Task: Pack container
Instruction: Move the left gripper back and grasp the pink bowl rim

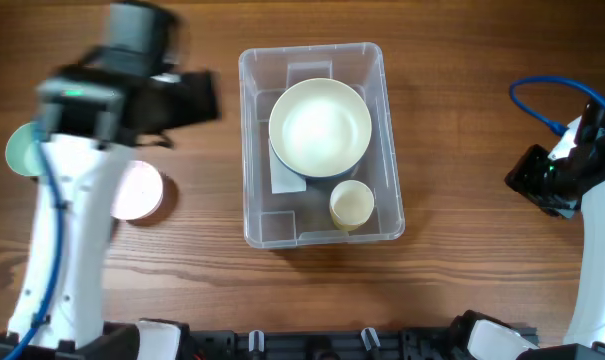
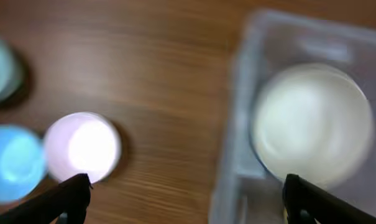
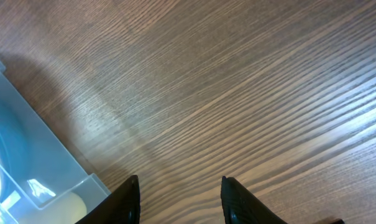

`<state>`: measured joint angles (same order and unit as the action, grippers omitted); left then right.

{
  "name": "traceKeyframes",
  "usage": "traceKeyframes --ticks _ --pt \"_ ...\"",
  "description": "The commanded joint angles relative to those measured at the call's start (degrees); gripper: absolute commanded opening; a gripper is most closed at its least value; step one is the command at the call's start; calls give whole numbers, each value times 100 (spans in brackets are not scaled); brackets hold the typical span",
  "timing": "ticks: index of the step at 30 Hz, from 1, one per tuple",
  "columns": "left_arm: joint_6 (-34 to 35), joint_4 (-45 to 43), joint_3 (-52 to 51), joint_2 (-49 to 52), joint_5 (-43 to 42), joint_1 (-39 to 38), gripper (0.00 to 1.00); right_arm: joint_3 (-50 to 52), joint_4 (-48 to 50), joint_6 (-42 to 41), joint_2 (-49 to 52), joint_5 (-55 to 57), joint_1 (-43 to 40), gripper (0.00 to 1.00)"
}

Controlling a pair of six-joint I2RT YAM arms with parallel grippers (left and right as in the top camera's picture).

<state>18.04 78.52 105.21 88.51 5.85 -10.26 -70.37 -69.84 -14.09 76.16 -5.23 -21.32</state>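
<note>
The clear container (image 1: pixel 257 150) stands mid-table. Inside it are a large cream bowl (image 1: pixel 320 127) and a small cream cup (image 1: pixel 351 203). My left gripper (image 1: pixel 194 99) hovers just left of the container's far left corner. In the blurred left wrist view it (image 2: pixel 188 202) is open wide and empty, with the container (image 2: pixel 237 155) and cream bowl (image 2: pixel 312 124) to the right. My right gripper (image 1: pixel 527 180) is far right of the container. In the right wrist view it (image 3: pixel 181 199) is open and empty over bare wood, with the container's corner (image 3: pixel 32 155) at the left.
A pink cup (image 1: pixel 137 190) and a mint bowl (image 1: pixel 22 150) sit on the table left of the container, partly under my left arm. The left wrist view shows the pink cup (image 2: pixel 82 146), a blue cup (image 2: pixel 10 162) and the mint bowl (image 2: pixel 1 74).
</note>
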Motion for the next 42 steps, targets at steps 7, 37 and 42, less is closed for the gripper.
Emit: traceKeyframes --ticks 7,37,42 --pt "238 -909 -1735 1285 -501 2186 100 -76 -9 197 -39 -127 48 43" --pt "216 -1163 -1217 1829 -562 975 4 -76 -4 212 -37 -122 48 43" --pt "168 -455 -544 492 -557 87 4 -76 13 210 -37 -122 48 43"
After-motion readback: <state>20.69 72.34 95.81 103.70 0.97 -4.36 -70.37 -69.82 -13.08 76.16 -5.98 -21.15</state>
